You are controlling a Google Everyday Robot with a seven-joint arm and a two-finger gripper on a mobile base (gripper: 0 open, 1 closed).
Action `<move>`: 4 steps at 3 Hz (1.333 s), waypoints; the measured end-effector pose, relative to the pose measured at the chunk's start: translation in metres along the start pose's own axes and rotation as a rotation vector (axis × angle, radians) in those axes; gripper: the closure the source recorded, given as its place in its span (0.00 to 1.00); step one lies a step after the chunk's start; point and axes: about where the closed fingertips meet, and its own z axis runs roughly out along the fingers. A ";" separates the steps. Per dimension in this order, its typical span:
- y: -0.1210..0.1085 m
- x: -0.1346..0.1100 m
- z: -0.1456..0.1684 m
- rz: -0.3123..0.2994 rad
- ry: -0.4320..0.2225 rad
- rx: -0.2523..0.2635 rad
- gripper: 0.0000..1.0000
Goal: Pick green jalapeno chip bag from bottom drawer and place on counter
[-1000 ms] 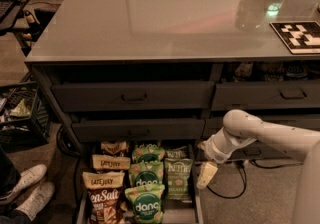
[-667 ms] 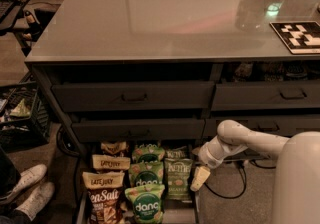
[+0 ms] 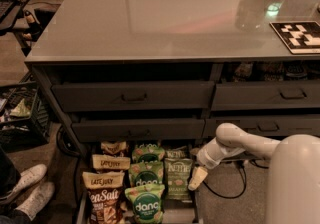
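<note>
The bottom drawer (image 3: 80,209) is pulled out at floor level and holds three rows of chip bags. The green jalapeno chip bag (image 3: 178,180) with pale "Kettle" lettering stands upright in the right row, with another Kettle bag (image 3: 175,154) behind it. Green "dang" bags (image 3: 145,174) fill the middle row and brown-and-cream bags (image 3: 105,197) the left row. My gripper (image 3: 197,178) hangs from the pale arm at the drawer's right edge, just right of the jalapeno bag and low beside it. The glossy grey counter (image 3: 165,13) tops the cabinet.
Shut grey drawers with handles (image 3: 134,97) sit above the open one. A black-and-white marker board (image 3: 299,35) lies on the counter's right. A black cable (image 3: 235,188) lies on the floor at right. A crate (image 3: 20,113) and a person's white shoes (image 3: 29,184) are at left.
My arm has swung left and down, bringing the gripper from right of the drawer to its right edge beside the Kettle bag. The arm's big link now fills the lower right.
</note>
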 end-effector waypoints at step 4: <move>-0.084 0.009 0.085 -0.003 -0.070 -0.006 0.08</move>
